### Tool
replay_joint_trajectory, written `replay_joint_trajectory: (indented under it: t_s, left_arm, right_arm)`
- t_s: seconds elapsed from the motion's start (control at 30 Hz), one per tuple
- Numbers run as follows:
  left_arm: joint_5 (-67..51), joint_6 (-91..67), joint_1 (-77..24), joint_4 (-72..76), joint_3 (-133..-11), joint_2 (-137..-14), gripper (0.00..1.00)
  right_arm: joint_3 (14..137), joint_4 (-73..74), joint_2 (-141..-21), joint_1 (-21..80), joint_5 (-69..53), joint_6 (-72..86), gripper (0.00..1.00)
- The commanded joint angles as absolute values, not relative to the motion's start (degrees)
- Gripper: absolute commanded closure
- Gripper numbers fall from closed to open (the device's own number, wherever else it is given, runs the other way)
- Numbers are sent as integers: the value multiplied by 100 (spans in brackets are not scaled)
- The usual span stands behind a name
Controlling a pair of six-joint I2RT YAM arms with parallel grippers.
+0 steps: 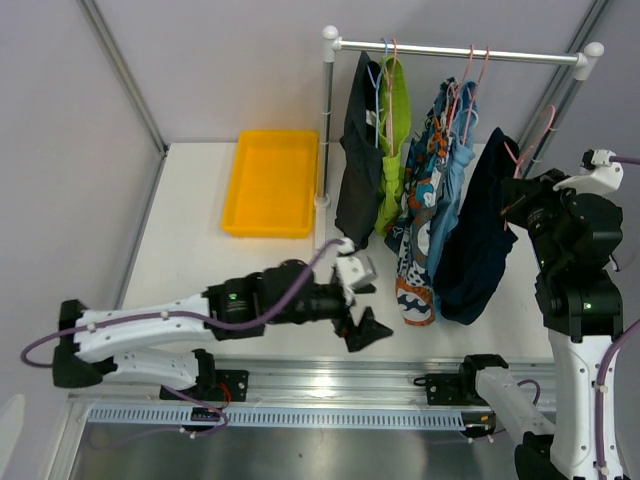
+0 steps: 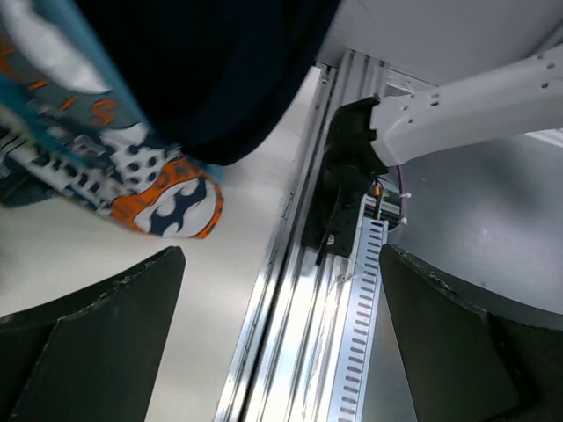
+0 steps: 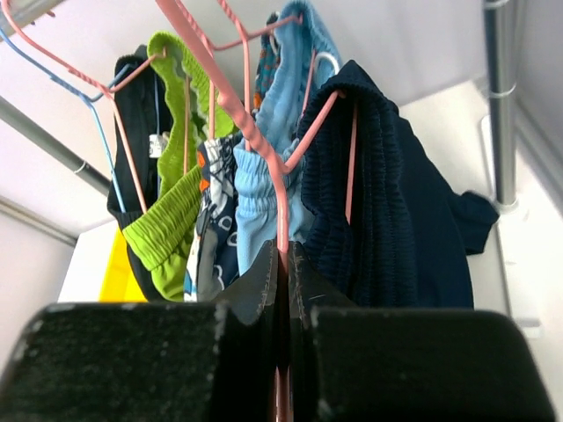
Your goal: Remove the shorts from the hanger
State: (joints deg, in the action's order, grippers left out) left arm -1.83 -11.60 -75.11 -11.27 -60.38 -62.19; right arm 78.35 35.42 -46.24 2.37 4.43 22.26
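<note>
I count 5 shorts hanging at the rail (image 1: 460,52): charcoal pair (image 1: 358,160), lime pair (image 1: 396,130), patterned pair (image 1: 420,240), lt-blue pair (image 1: 455,190), navy pair (image 1: 480,230). R gripper (image 3: 283,264) pinched tight on 1 pink hanger (image 3: 255,132) carrying the navy pair. L gripper (image 2: 281,264) spread wide, low near the patterned pair. 1 yellow tray (image 1: 268,230).

**Left arm low and open, right arm raised and clamped**

The left arm (image 1: 150,325) lies low, stretched from its base toward the table's middle. The left gripper (image 1: 360,322) has its 2 fingers spread wide apart. The right arm (image 1: 580,300) stands upright with its wrist raised. The right gripper (image 3: 283,255) is pinched tight on a pink hanger (image 3: 236,110) wire.
</note>
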Motion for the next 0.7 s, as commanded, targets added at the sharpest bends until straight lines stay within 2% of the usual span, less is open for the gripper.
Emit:
replay_joint_trajectory:
  t_s: [0.0,0.2,0.4,0.67]
  left_arm:
    - [570,-704,-8155,-510,-6897,-7038,1]
    - [1369,-511,-8437,-185,-7927,-8391,1]
    - [2003,-176,-8481,-44,-8797,-9121,1]
    - [2048,-132,-8490,263,-9237,-9755,1]
  right_arm:
    - [7989,3041,-4544,272,290,2540,100]
    - [8279,3541,-4641,325,694,2733,100]
    - [8332,3832,-4605,334,905,2698,100]
    - [8736,4227,-4913,334,1599,2777,100]
